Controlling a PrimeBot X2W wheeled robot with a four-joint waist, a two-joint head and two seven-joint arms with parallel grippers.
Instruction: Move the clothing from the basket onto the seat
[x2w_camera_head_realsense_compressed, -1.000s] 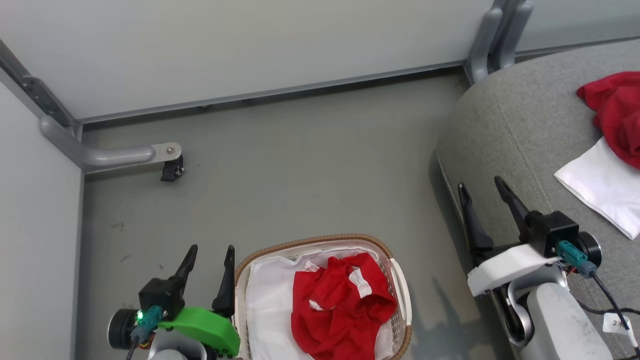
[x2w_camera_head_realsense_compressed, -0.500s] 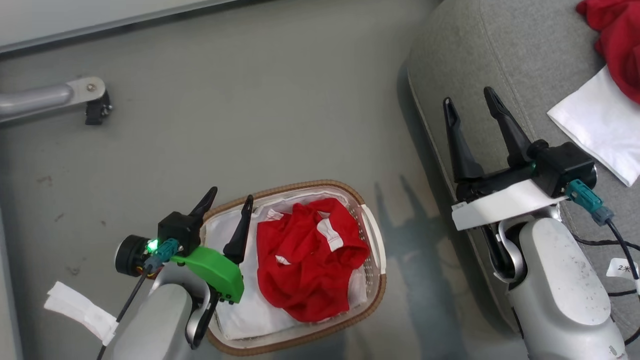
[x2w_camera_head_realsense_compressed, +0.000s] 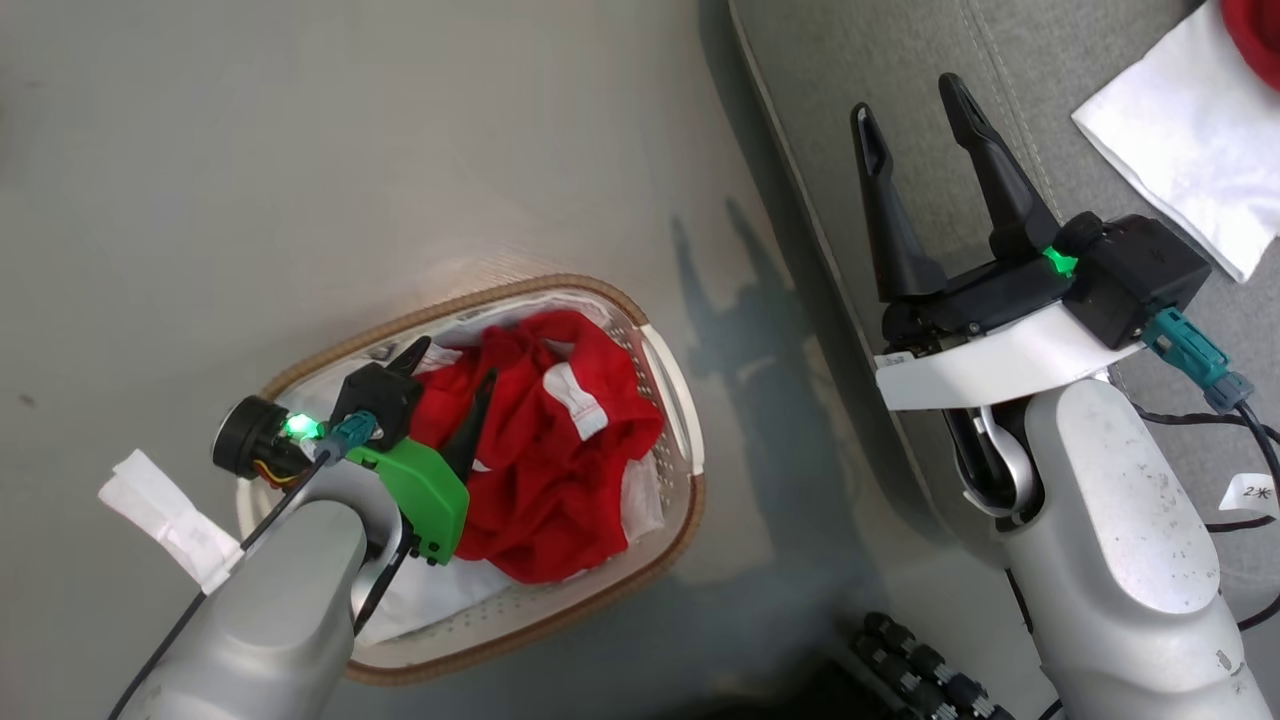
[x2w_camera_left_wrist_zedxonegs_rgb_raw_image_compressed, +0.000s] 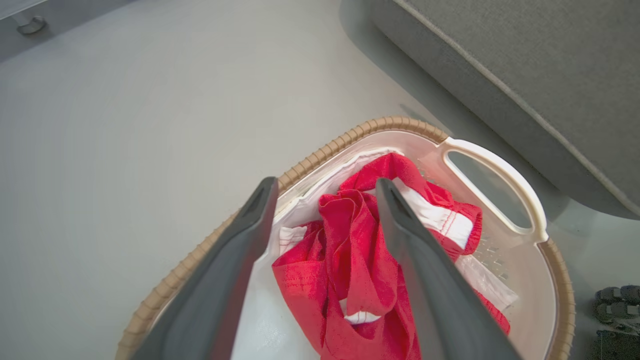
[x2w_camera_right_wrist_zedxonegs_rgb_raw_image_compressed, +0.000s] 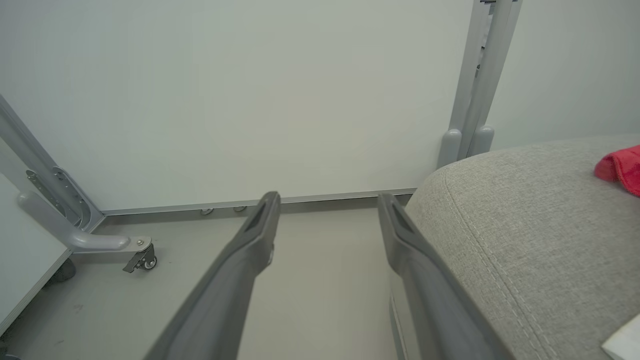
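Note:
The basket (x2w_camera_head_realsense_compressed: 690, 500) stands on the floor, holding a bundle of red clothing (x2w_camera_head_realsense_compressed: 560, 460) with white trim on a glossy white liner. My left gripper (x2w_camera_head_realsense_compressed: 454, 360) hangs open over the bundle's left part. In the left wrist view its fingers straddle a raised red fold (x2w_camera_left_wrist_zedxonegs_rgb_raw_image_compressed: 350, 260) inside the basket (x2w_camera_left_wrist_zedxonegs_rgb_raw_image_compressed: 320, 152), without closing on it. My right gripper (x2w_camera_head_realsense_compressed: 908, 97) is open and empty above the seat's (x2w_camera_head_realsense_compressed: 800, 80) rounded edge. A white cloth (x2w_camera_head_realsense_compressed: 1170, 130) and a red garment (x2w_camera_head_realsense_compressed: 1258, 25) lie on the seat.
Bare grey floor surrounds the basket. The seat's side wall (x2w_camera_left_wrist_zedxonegs_rgb_raw_image_compressed: 525, 60) rises just right of the basket handle (x2w_camera_left_wrist_zedxonegs_rgb_raw_image_compressed: 500, 170). Dark wheels of my base (x2w_camera_head_realsense_compressed: 930, 670) sit at the bottom. A white partition and its castor foot (x2w_camera_right_wrist_zedxonegs_rgb_raw_image_compressed: 142, 255) stand beyond the floor.
The head camera has tipped down and shifted. My left gripper has moved from beside the basket's left rim to over the red clothing inside. The right gripper stays open by the seat.

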